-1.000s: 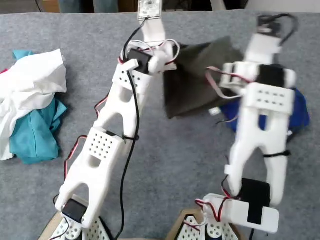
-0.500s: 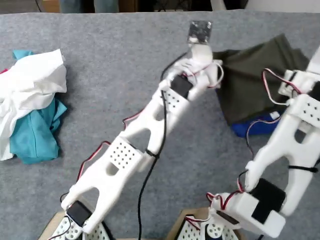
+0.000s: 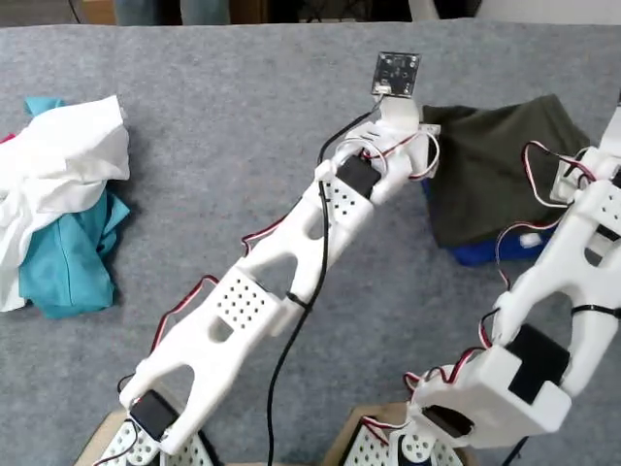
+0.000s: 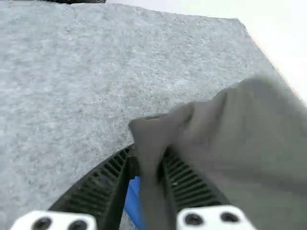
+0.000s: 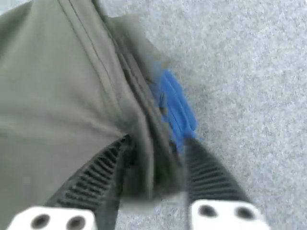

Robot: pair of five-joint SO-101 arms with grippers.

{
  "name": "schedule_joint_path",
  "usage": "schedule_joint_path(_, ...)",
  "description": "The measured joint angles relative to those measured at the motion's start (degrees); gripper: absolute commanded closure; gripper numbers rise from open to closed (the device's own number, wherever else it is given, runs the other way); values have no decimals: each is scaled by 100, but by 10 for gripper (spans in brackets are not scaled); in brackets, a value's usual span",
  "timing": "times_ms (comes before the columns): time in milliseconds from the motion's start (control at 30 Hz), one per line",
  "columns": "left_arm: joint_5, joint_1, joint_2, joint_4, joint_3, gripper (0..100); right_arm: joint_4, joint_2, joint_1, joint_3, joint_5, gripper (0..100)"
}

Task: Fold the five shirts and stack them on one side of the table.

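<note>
An olive shirt [image 3: 495,165] lies folded at the table's right side, on top of a blue shirt [image 3: 490,250] whose edge pokes out at the near side. My left gripper [image 3: 425,146] is shut on the olive shirt's left edge; in the left wrist view the gripper [image 4: 146,165] pinches a fold of the olive shirt [image 4: 240,139], with blue cloth [image 4: 134,203] below. My right gripper [image 3: 563,180] is at the shirt's right edge. Seen from the right wrist, that gripper [image 5: 156,163] has a hem of the olive shirt [image 5: 57,91] between its jaws, beside the blue shirt [image 5: 175,108].
A loose pile of a white shirt [image 3: 58,165] and a teal shirt [image 3: 63,257] lies at the left edge, with a bit of red cloth [image 3: 6,138] beside it. Bare grey felt [image 3: 213,126] covers the table's middle and back. The arms' bases stand at the near edge.
Both arms have swung to the right, carrying the olive shirt from the table's middle back to the right side, where it now covers most of the blue shirt.
</note>
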Motion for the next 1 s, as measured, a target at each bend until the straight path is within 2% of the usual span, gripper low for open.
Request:
schedule_joint_path(67,167,0,0,88,0,867,0,53,44,0,26,538)
schedule_joint_path(167,229,0,0,211,0,863,0,53,44,0,35,571)
schedule_joint_path(267,264,0,0,290,0,863,0,53,44,0,26,662)
schedule_joint_path(467,273,-9,0,352,0,866,0,53,44,0,26,990)
schedule_joint_path(533,273,-53,0,501,-18,866,0,53,44,0,123,962)
schedule_joint_path(600,88,-158,0,774,-185,866,62,70,44,0,167,979)
schedule_joint_path(733,-492,-501,9,1732,-844,866,185,105,-18,0,167,984)
schedule_joint_path(900,-1398,-1222,0,3516,-1380,873,888,105,-352,0,167,984)
schedule_joint_path(1000,-2022,-1741,-62,4536,-1398,961,1600,62,-633,-35,176,984)
